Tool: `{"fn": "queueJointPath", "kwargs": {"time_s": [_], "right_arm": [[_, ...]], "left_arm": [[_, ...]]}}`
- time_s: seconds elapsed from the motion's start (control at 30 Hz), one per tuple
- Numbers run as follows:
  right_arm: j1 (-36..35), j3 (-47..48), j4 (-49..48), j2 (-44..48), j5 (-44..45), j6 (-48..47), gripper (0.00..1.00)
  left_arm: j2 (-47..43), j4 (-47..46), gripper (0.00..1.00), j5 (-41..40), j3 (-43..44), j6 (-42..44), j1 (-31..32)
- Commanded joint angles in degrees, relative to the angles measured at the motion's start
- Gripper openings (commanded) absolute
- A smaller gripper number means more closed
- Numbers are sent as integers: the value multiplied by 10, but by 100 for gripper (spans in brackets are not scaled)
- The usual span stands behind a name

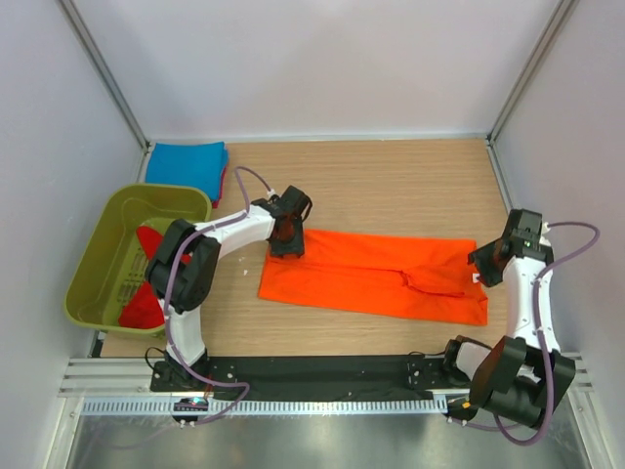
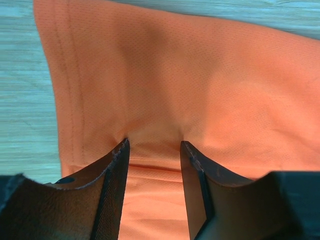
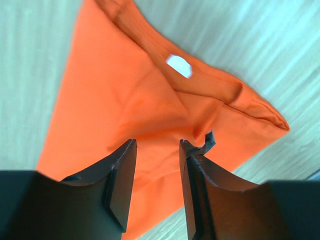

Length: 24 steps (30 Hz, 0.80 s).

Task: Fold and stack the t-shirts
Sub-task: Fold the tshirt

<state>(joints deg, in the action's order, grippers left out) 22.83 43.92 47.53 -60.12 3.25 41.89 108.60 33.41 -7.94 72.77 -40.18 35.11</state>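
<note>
A bright orange t-shirt (image 1: 376, 276), folded into a long strip, lies flat across the middle of the table. My left gripper (image 1: 286, 240) is at its far left corner. In the left wrist view the gripper (image 2: 154, 145) is open, with its tips pressed onto the orange cloth (image 2: 165, 85) and a small ridge of cloth between them. My right gripper (image 1: 486, 264) is at the shirt's right end. In the right wrist view it (image 3: 157, 142) is open well above the cloth near the white neck label (image 3: 178, 65). A folded blue t-shirt (image 1: 186, 166) lies at the back left on a red one (image 1: 224, 186).
An olive-green tub (image 1: 98, 256) stands at the left with red t-shirts (image 1: 146, 303) inside. White walls enclose the table on three sides. Bare wood lies behind the orange shirt and in front of it.
</note>
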Motion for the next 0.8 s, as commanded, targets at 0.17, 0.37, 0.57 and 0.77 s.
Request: {"fn": "queueJointPath", "kwargs": {"time_s": [0.17, 0.37, 0.57, 0.77], "right_arm": [[-2, 96, -87, -77, -24, -21, 47], [-1, 89, -206, -183, -83, -103, 39], [42, 100, -253, -265, -137, -152, 44], [42, 94, -292, -317, -136, -150, 43]], "left_arm": [[-11, 46, 48, 0, 86, 19, -5], [45, 55, 47, 3, 120, 25, -17], [71, 49, 47, 0, 114, 23, -29], [79, 42, 48, -6, 98, 13, -29]]}}
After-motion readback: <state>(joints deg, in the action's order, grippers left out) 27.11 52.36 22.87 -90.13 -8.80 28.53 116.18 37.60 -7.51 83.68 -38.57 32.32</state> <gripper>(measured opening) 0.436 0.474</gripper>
